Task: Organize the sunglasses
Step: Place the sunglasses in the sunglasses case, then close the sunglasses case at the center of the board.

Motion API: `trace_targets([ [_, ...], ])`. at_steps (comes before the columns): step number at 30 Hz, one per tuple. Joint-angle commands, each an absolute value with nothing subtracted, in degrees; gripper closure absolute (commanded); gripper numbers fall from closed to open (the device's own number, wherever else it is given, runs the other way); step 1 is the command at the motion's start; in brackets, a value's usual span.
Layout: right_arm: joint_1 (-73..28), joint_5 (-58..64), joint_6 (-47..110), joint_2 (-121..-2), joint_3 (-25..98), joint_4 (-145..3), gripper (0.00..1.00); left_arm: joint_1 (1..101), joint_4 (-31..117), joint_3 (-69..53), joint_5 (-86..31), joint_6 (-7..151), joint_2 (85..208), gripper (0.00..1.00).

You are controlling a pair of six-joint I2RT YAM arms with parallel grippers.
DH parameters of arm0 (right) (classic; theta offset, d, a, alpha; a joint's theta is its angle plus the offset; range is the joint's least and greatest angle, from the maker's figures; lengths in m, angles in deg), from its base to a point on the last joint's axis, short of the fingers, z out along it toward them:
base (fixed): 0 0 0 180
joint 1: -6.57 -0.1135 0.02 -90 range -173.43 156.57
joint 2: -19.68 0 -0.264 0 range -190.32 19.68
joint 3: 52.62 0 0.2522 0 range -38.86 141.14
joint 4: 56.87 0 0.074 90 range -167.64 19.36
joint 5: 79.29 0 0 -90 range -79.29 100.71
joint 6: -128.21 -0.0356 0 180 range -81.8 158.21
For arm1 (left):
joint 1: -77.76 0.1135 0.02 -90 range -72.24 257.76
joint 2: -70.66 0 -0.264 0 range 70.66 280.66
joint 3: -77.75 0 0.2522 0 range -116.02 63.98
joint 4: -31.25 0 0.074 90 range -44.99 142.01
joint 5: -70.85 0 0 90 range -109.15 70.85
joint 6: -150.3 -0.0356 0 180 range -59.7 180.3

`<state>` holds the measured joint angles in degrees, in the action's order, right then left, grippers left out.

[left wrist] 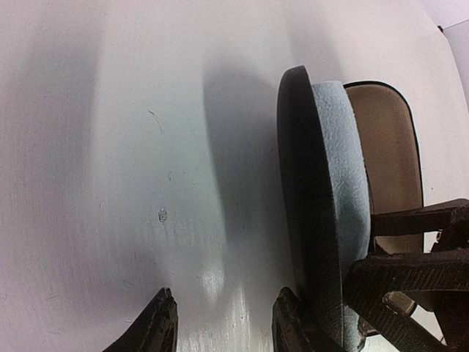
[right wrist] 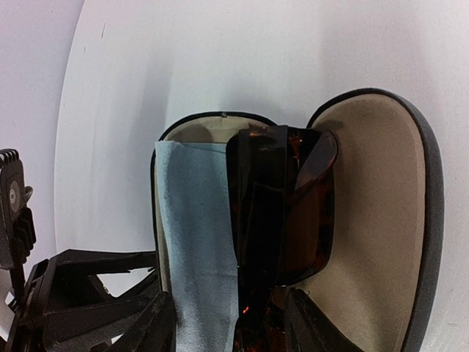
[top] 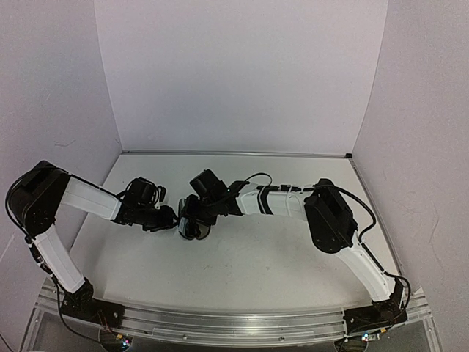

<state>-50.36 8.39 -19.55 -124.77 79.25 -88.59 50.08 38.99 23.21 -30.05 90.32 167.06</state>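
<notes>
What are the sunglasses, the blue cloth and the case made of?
The sunglasses look like glossy plastic: brown tortoiseshell with shiny reflections. The light blue cloth seems to be soft microfiber, with a fuzzy matte nap. The glasses case has a tan, felt-like lining; its black shell looks matte, maybe faux leather, but that is hard to tell.

My left arm (top: 88,199) and right arm (top: 364,262) wear white shells between bulky black joints; thin black cables loop loosely along both; my left pincer (left wrist: 223,323) has matte black, tapering fingers (left wrist: 157,330).
</notes>
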Motion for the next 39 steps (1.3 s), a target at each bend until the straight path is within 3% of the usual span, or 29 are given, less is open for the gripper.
trace_targets([
  [1,-50.74,9.23,-17.79,-120.22,79.55,-86.91,0.48,50.43,39.54,23.03,-30.84,89.89,166.11,0.55],
  [29,-50.74,14.33,-12.35,-116.40,79.05,-88.99,0.44,50.90,40.88,23.52,-29.96,89.83,165.29,0.55],
  [39,-50.60,17.95,-7.67,-112.73,76.99,-91.42,0.32,50.95,40.70,23.20,-30.51,89.83,165.93,0.55],
])
